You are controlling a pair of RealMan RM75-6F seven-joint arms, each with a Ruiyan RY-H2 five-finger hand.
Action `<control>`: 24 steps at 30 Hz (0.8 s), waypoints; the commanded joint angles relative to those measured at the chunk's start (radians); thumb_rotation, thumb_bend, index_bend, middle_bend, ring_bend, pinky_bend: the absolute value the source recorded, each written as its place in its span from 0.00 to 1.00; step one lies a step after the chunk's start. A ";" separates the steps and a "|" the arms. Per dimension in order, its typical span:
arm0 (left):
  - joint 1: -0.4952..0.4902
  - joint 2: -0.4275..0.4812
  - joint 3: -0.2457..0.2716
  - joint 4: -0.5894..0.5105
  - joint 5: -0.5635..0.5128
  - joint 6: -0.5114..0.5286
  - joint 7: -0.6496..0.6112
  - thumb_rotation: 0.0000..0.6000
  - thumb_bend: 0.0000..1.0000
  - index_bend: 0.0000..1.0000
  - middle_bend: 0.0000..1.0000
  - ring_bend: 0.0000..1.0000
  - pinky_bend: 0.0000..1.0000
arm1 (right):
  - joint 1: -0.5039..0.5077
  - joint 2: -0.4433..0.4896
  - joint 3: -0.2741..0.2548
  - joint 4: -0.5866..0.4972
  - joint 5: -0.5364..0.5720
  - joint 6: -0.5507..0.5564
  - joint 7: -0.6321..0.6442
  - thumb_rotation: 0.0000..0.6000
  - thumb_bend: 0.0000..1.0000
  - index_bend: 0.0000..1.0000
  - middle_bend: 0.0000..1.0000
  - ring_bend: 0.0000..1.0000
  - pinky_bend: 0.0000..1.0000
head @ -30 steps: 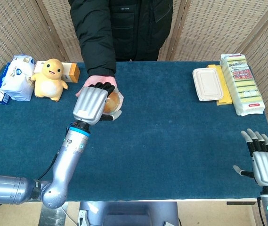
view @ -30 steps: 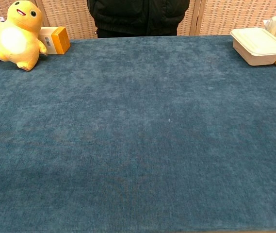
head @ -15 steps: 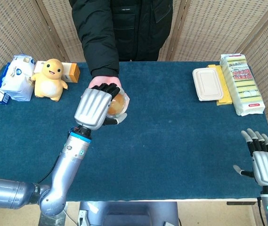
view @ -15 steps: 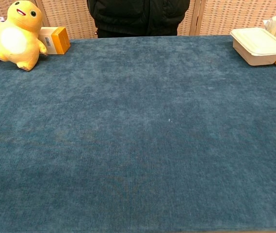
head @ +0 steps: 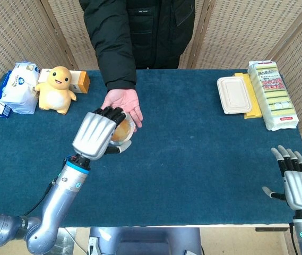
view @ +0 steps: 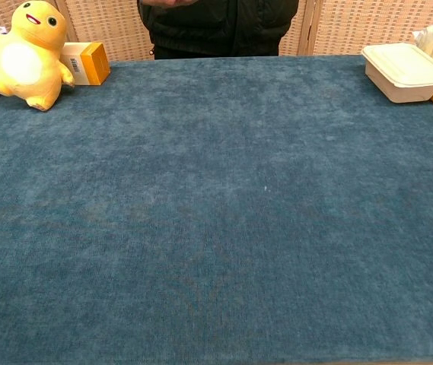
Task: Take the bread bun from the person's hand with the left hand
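Observation:
In the head view my left hand (head: 95,135) grips the golden bread bun (head: 120,133) in its clear wrapper, fingers curled over it. The person's open palm (head: 123,102) sits just beyond the bun, fingers spread and empty, apart from it. My right hand (head: 297,183) hovers above the table's near right corner, fingers apart, holding nothing. The chest view shows neither hand nor the bun.
A yellow plush toy (head: 57,89) (view: 24,53), an orange box (head: 79,81) (view: 87,62) and a white bag (head: 19,87) stand at the far left. At the far right sit a white lidded container (head: 234,95) (view: 403,71) and a packet of sponges (head: 271,94). The person (head: 135,32) stands behind the table.
My left hand has drawn back toward me and to the left with the bun in it. The person's hand has let go and now lies open behind it.

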 commanded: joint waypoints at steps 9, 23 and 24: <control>0.237 -0.052 0.272 0.371 0.173 -0.142 -0.259 1.00 0.24 0.56 0.55 0.42 0.51 | 0.011 -0.010 -0.001 -0.006 0.010 -0.018 -0.030 1.00 0.10 0.05 0.02 0.00 0.00; 0.288 -0.211 0.249 0.690 0.060 -0.383 -0.304 1.00 0.20 0.35 0.33 0.24 0.39 | 0.003 -0.017 -0.015 0.003 0.010 -0.018 -0.040 1.00 0.10 0.05 0.02 0.00 0.00; 0.286 -0.203 0.244 0.677 0.044 -0.399 -0.299 1.00 0.17 0.24 0.23 0.16 0.35 | 0.002 -0.018 -0.015 0.003 0.009 -0.017 -0.040 1.00 0.10 0.05 0.02 0.00 0.00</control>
